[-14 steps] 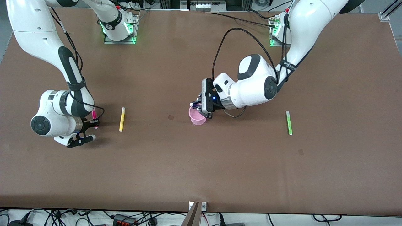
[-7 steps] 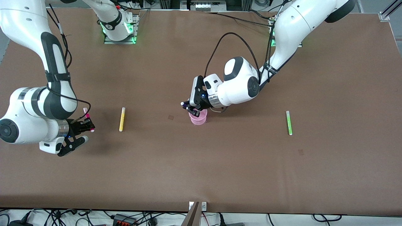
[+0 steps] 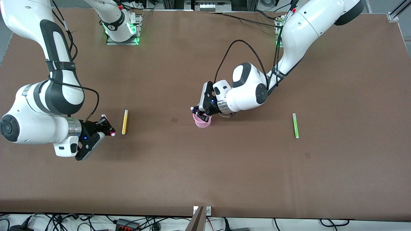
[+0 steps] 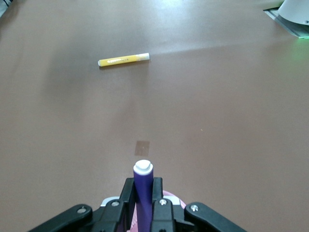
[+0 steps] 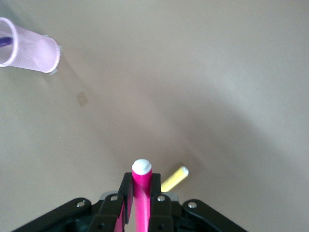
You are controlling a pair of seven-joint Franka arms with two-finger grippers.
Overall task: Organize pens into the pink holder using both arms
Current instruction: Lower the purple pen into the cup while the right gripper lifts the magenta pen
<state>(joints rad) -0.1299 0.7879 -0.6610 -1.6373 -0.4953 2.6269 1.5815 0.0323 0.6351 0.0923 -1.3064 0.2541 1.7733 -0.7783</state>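
The pink holder (image 3: 202, 121) stands upright mid-table; it also shows in the right wrist view (image 5: 30, 51). My left gripper (image 3: 199, 113) is over the holder, shut on the purple pen (image 4: 143, 193), whose white tip points away from the holder's rim (image 4: 170, 197). My right gripper (image 3: 106, 127) is in the air beside the yellow pen (image 3: 125, 122), shut on the magenta-pink pen (image 5: 141, 193). The yellow pen lies flat on the table (image 4: 123, 59), partly hidden by my right fingers (image 5: 175, 178). The light green pen (image 3: 295, 125) lies flat toward the left arm's end.
The brown table (image 3: 205, 166) has a small dark patch (image 3: 174, 120) between the yellow pen and the holder. Arm bases with green lights (image 3: 122, 32) stand along the table's edge farthest from the front camera. Cables hang past the nearest edge.
My right gripper lifted the magenta-pink pen off the table and swung toward the yellow pen. My left gripper shifted over the holder with the purple pen.
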